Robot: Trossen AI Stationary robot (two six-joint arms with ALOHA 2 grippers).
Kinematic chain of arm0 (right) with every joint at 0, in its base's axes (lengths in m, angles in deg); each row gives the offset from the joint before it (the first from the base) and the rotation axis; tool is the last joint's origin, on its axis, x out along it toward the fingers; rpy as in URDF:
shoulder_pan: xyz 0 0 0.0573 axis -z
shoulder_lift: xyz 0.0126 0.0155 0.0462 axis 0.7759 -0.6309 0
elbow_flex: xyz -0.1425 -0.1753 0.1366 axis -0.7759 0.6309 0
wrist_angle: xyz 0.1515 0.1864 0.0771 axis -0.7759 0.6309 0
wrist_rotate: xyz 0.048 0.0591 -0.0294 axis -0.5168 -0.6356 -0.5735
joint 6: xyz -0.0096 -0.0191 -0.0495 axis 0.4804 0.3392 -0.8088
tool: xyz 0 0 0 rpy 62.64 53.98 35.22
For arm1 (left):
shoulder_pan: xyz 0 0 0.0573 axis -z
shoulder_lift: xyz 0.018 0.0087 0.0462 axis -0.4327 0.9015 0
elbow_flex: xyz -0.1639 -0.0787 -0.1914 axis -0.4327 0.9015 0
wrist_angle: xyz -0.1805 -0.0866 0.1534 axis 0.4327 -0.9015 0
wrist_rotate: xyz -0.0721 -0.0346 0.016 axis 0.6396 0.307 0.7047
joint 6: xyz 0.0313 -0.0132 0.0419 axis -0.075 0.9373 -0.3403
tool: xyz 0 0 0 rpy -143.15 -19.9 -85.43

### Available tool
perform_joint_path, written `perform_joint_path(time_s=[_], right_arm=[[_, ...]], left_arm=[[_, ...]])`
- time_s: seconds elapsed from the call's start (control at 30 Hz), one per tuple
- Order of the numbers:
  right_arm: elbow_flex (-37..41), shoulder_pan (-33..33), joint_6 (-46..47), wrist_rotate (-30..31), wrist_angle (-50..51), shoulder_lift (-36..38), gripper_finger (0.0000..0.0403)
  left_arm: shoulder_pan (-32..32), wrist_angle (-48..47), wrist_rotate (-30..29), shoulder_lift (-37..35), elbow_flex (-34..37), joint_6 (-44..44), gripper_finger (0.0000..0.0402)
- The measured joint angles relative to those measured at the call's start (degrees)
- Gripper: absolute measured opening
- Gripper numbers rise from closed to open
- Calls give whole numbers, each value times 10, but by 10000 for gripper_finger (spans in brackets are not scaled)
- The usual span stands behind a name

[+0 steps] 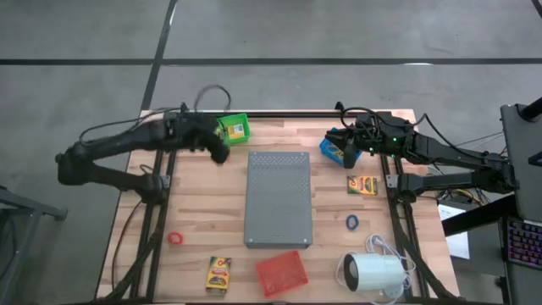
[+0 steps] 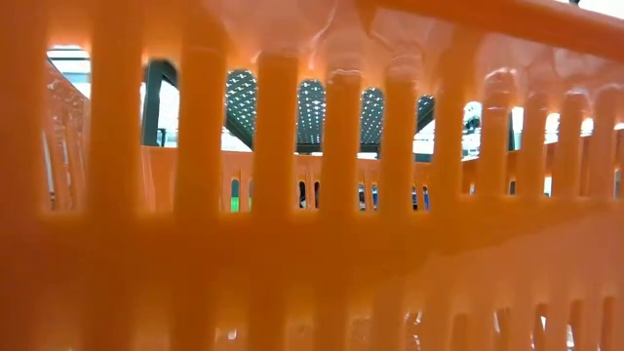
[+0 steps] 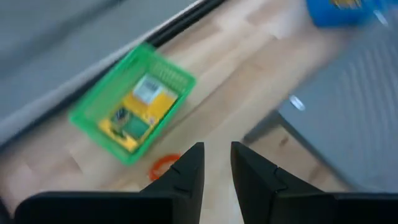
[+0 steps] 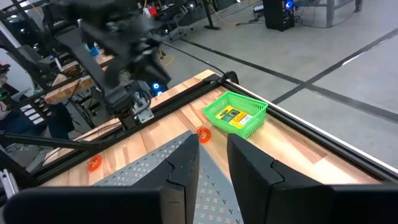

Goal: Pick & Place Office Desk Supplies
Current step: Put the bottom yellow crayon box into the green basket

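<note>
A green basket point(image 1: 233, 129) at the far left holds one yellow crayon box point(image 3: 140, 109). My left gripper point(image 1: 218, 152) hangs above the table just near of it, open by a narrow gap point(image 3: 216, 155) with nothing between the fingers. A red ring point(image 3: 163, 165) lies on the wood beside the basket. Another red ring point(image 1: 175, 239), a blue ring point(image 1: 352, 222) and two more crayon boxes point(image 1: 362, 185) point(image 1: 218, 273) lie loose on the table. My right gripper point(image 1: 347, 157) waits raised at the far right by a blue basket point(image 1: 330, 148), narrowly open point(image 4: 212, 146) and empty.
A big grey perforated slab point(image 1: 279, 199) fills the table's middle. A red basket point(image 1: 281, 273) stands at the near edge and fills the low view point(image 2: 312, 195). A white cylinder with a cord point(image 1: 373, 273) lies at the near right.
</note>
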Motion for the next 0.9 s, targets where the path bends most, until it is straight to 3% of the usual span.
perform_joint_path(time_s=[0.1,0.37,0.5,0.6,0.9], right_arm=[[0,0,0,0,0,0,84],[0,0,0,0,0,0,73],[0,0,0,0,0,0,68],[0,0,0,0,0,0,69],[0,0,0,0,0,1,80]], left_arm=[[109,-11,-79,-1,0,-52,83],[381,-49,-239,10,1,2,83],[504,-41,-284,16,21,5,83],[576,-40,-318,25,39,73,83],[724,-42,-322,120,43,252,85]])
